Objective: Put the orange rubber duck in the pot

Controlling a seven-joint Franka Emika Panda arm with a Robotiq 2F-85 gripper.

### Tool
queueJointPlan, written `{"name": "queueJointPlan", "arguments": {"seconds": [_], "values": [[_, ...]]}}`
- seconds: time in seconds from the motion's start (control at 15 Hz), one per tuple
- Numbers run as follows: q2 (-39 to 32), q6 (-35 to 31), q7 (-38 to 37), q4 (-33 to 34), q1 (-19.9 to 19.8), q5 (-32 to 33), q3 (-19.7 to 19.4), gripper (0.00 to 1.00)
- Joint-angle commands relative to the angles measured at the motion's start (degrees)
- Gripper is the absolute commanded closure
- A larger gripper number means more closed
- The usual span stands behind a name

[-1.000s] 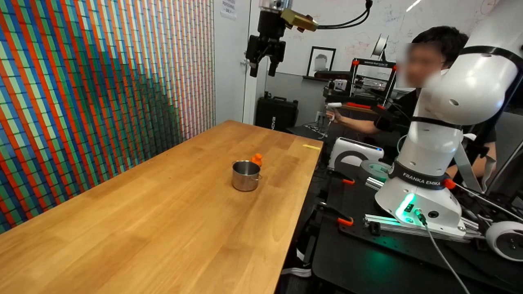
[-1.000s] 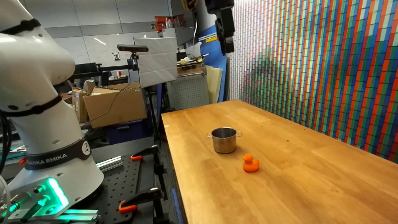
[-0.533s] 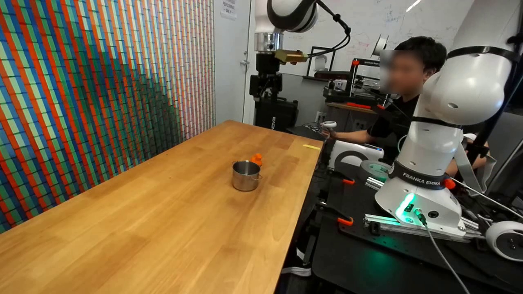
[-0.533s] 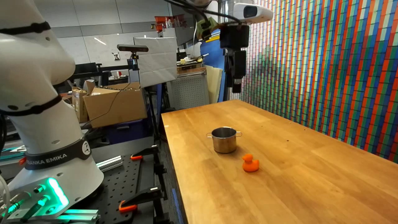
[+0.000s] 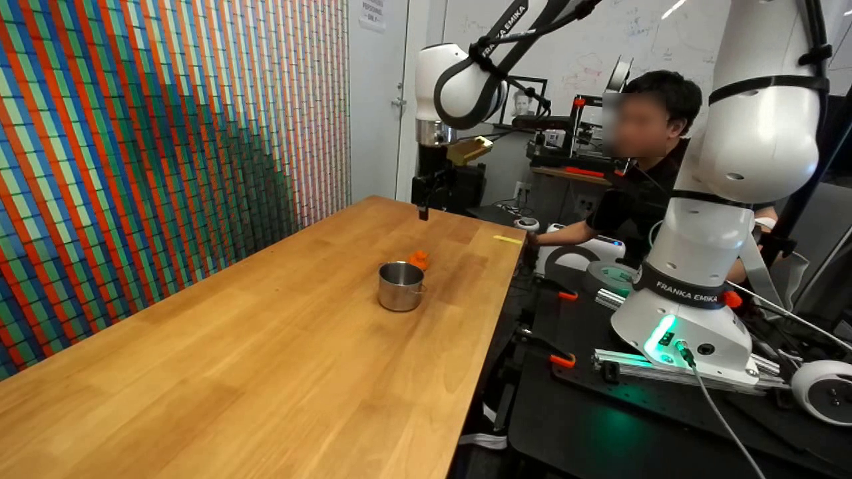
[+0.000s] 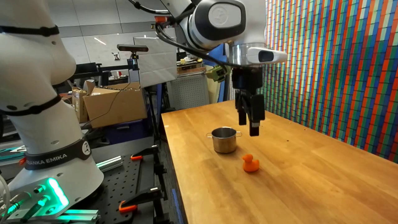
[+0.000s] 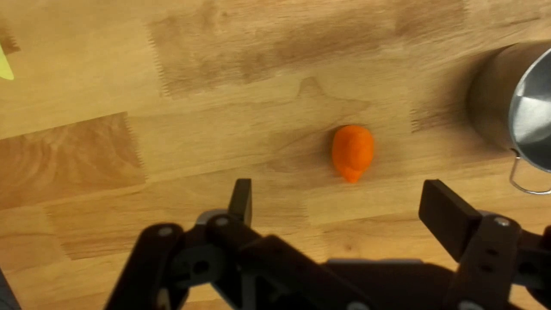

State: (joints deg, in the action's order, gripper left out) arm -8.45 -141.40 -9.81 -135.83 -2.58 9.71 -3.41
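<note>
Two jaws to centre in the wrist view, spread wide, pinching nothing: ease across until squarely over the duck (image 7: 353, 151), apart from the nearby pot (image 7: 495, 103). In an exterior view, with the duck (image 5: 419, 258) partly hidden behind the pot, avoid judging depth. In an exterior view, with the duck upright on the worktop (image 6: 298, 186), lower straight and pinch its sides.

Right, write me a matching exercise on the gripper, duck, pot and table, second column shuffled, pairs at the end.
Column one
1. gripper
2. duck
3. pot
4. table

Column two
A. light brown wood
B. silvery metal, round, dark inside
C. open, raised, holding nothing
D. orange, standing apart from the pot

Pairs: 1-C, 2-D, 3-B, 4-A
</note>
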Motion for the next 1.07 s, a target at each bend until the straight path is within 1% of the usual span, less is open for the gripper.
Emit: {"name": "queueJointPlan", "arguments": {"seconds": [0.0,0.2,0.47,0.67,0.8,0.87,0.93,1.0], "values": [[-5.3,-9.01,-0.72,-0.7,0.27,2.47,-1.46,0.0],[-9.41,-15.18,-0.75,-1.37,0.86,-0.14,-1.21,0.0],[-13.97,-19.15,-0.81,-0.68,2.15,-3.71,-0.14,0.0],[-16.83,-23.87,-1.22,-0.41,3.54,-4.67,-0.73,0.0],[-18.03,-25.69,-1.38,0.06,3.89,-6.03,-0.72,0.0],[-18.3,-26.07,-1.24,0.23,3.96,-6.6,-0.69,0.03],[-18.65,-26.54,-1.22,0.41,4.24,-6.63,-1.2,0.27],[-18.84,-26.4,-1.12,0.69,3.87,-7.44,-0.93,0.28]]}}
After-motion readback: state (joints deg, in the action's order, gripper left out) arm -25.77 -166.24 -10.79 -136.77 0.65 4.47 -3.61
